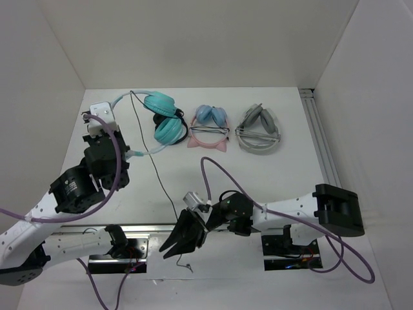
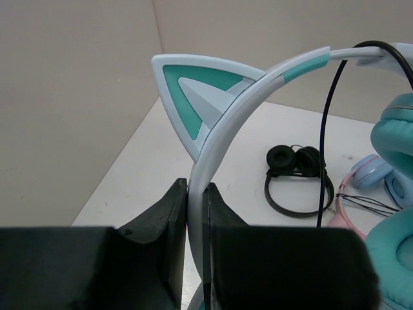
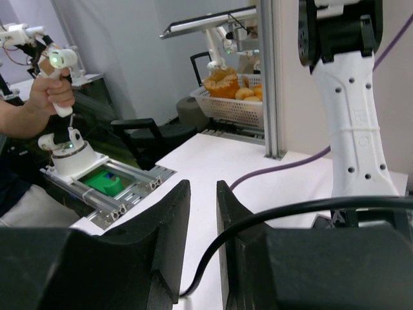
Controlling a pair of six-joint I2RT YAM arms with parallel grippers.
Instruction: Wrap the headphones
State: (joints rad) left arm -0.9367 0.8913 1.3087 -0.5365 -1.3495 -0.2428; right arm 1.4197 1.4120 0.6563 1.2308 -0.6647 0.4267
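Observation:
The teal headphones (image 1: 166,117) are held up above the back left of the table, with their cups (image 2: 395,132) at the right of the left wrist view. My left gripper (image 1: 102,126) is shut on the pale headband (image 2: 219,139), just below one teal cat ear (image 2: 193,97); the jaws (image 2: 195,190) press on it from both sides. The thin black cable (image 1: 155,169) runs from the headband toward the near edge. There my right gripper (image 1: 175,250) is nearly shut. In the right wrist view the cable (image 3: 258,223) crosses the right finger and drops loosely into the gap of that gripper (image 3: 203,190).
A pink cat-eared pair (image 1: 208,129) and a grey pair (image 1: 259,129) lie to the right of the teal ones. A small black pair (image 2: 300,177) lies beneath the teal ones. An aluminium rail (image 1: 319,139) runs along the right wall. Purple arm cables (image 1: 222,171) loop over the table.

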